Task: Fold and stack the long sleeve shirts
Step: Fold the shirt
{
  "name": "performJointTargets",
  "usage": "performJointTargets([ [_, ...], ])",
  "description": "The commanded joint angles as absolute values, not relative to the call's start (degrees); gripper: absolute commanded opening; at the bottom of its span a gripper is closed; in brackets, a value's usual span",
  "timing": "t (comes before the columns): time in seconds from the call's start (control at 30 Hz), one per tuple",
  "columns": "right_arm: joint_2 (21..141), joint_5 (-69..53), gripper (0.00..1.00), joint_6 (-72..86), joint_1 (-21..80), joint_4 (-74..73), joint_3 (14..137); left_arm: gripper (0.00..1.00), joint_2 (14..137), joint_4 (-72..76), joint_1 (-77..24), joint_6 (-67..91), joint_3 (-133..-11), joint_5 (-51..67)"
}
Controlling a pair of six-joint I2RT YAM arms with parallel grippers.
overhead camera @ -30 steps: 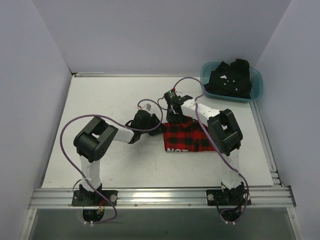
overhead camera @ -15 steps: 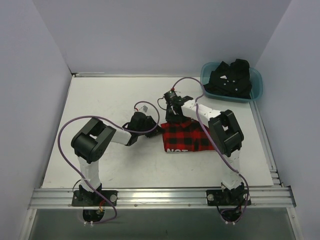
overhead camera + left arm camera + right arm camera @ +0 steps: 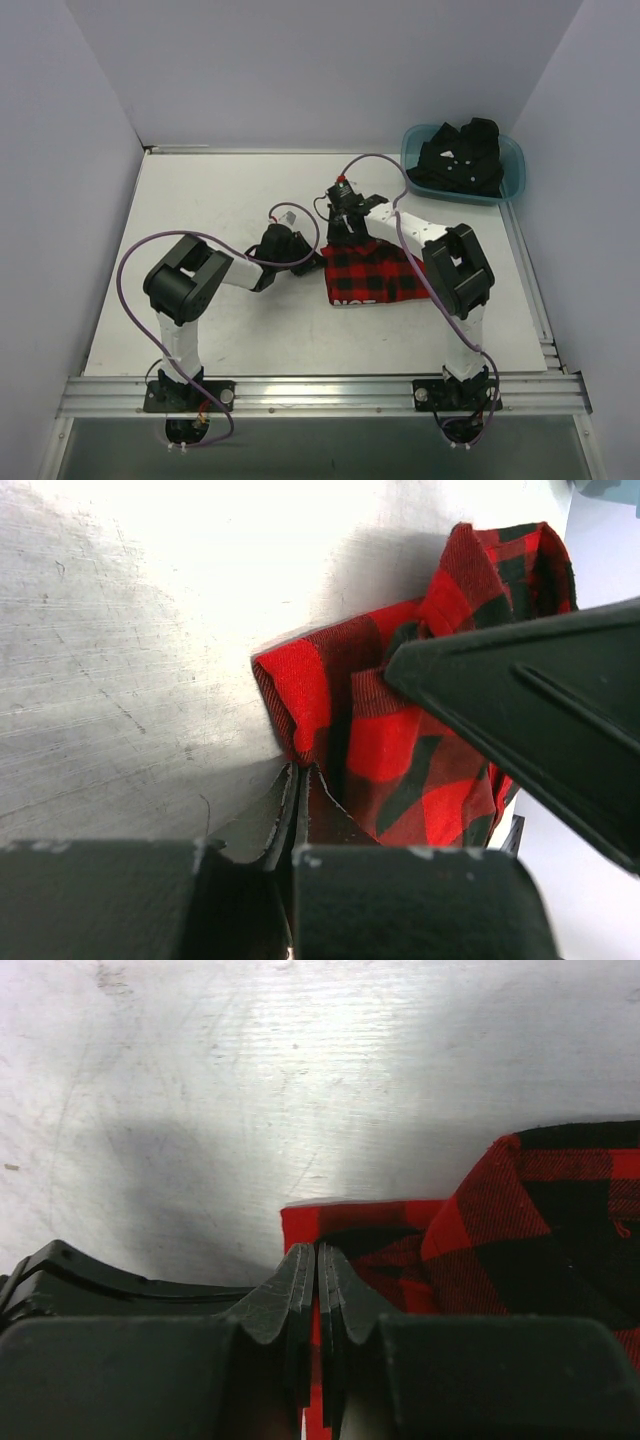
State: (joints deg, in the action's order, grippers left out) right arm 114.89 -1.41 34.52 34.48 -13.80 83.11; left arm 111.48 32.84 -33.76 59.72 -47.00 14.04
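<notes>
The right fingers (image 3: 280, 1295) are pressed together, pinching the far-left corner of the red-and-black flannel shirt (image 3: 375, 272). The left fingers (image 3: 275, 825) are shut at its left hem, though whether they hold cloth is unclear. The shirt lies partly folded mid tabletop (image 3: 220, 190). It looks soft, light and floppy, best taken by its corners. A second earlier the left fingers were apart.

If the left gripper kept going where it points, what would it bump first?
The flannel shirt: the left gripper is shut right at its edge, so the cloth comes first. The right gripper probably lies just behind it.
</notes>
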Motion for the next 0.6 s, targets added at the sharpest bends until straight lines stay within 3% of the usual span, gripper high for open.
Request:
performJointTargets([
  [0.0,111.4,-2.6,0.0,34.6,35.7,-11.9,83.1,0.0,113.0,31.3,-33.7,58.1,-47.1,13.8],
  [0.27,114.9,-2.8,0.02,35.9,36.1,-11.6,85.1,0.0,112.9,30.9,-33.8,57.9,-46.9,13.6],
  [0.33,115.2,-2.0,0.07,36.1,35.9,-11.7,84.6,0.07,112.9,30.9,-33.6,58.3,-46.5,14.0],
  [0.37,115.1,-1.9,0.17,35.9,35.6,-11.9,84.5,0.1,112.6,30.9,-33.5,58.5,-46.1,13.9],
  [0.43,113.7,-2.4,0.26,35.8,34.6,-12.2,84.1,0.18,111.3,30.8,-33.2,58.5,-45.1,13.5],
  [0.47,112.8,-2.4,0.37,35.0,34.4,-12.7,84.0,0.27,110.5,30.8,-33.0,58.6,-44.6,13.4],
  [0.57,107.4,-0.6,0.5,33.5,33.1,-14.4,82.8,0.45,106.9,28.5,-32.1,58.4,-42.5,12.7],
])
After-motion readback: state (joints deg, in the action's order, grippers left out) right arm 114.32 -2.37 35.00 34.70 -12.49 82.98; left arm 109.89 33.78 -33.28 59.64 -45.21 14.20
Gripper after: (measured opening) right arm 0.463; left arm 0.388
